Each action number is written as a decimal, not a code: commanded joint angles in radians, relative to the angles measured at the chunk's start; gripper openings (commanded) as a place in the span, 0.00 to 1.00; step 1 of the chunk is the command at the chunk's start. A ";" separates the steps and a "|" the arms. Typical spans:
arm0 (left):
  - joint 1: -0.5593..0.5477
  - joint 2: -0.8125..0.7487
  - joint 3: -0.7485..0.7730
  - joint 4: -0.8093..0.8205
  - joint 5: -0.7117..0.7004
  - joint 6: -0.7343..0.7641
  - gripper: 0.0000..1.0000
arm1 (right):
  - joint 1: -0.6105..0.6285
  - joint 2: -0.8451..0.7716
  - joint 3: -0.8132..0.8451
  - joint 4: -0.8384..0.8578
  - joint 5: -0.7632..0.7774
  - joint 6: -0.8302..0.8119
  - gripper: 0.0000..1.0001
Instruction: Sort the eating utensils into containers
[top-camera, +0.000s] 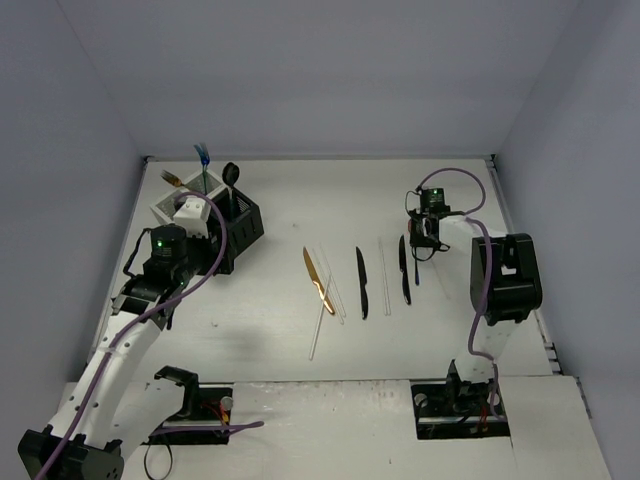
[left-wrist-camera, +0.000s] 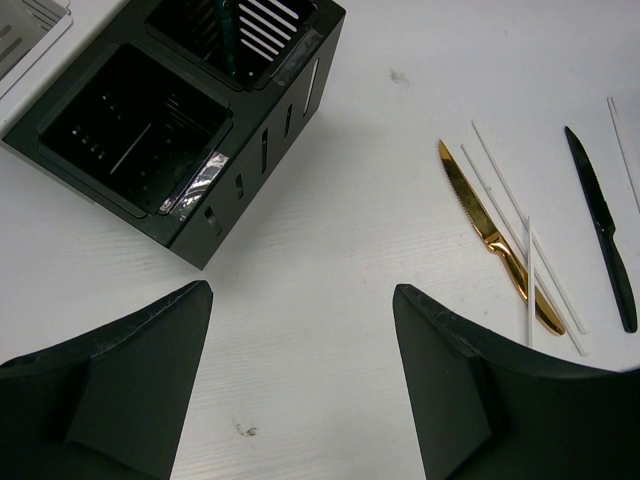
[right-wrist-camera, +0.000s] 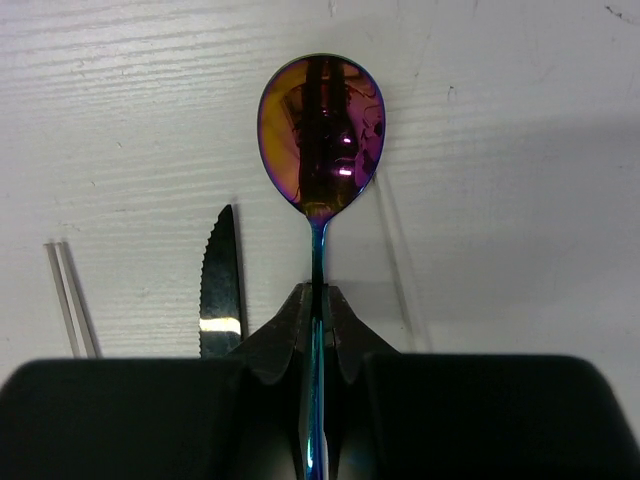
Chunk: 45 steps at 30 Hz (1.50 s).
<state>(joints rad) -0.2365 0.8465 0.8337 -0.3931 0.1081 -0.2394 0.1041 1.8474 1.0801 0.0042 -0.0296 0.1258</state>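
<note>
The containers (top-camera: 205, 215), two white and two black mesh bins, stand at the far left and hold a blue utensil (top-camera: 203, 158), a black spoon (top-camera: 231, 176) and a gold utensil (top-camera: 172, 180). My left gripper (top-camera: 200, 255) is open and empty above the table, just near of the black bins (left-wrist-camera: 130, 130). My right gripper (top-camera: 417, 246) is shut on the handle of an iridescent blue-purple spoon (right-wrist-camera: 320, 135), bowl forward, low over the table. A gold knife (top-camera: 318, 280), black knives (top-camera: 361, 282) (top-camera: 404, 270) and clear plastic utensils (top-camera: 330, 300) lie in the middle.
In the right wrist view a black serrated knife (right-wrist-camera: 220, 290) lies just left of the held spoon, with clear plastic handles (right-wrist-camera: 72, 300) on either side. The gold knife (left-wrist-camera: 495, 240) and a black knife (left-wrist-camera: 600, 230) lie right of my left gripper. Walls enclose the table.
</note>
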 joint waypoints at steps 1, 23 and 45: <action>-0.003 0.003 0.006 0.051 0.017 -0.008 0.70 | 0.020 0.027 0.029 -0.029 0.026 -0.028 0.00; -0.243 0.019 0.099 0.467 0.099 -0.327 0.70 | 0.600 -0.568 0.113 -0.015 -0.055 -0.162 0.00; -0.484 0.198 0.240 0.432 -0.187 -0.189 0.36 | 0.820 -0.558 0.156 0.067 -0.020 -0.140 0.00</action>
<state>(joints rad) -0.7134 1.0432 1.0189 -0.0236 -0.0284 -0.4463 0.9126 1.2889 1.1834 -0.0248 -0.0690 -0.0235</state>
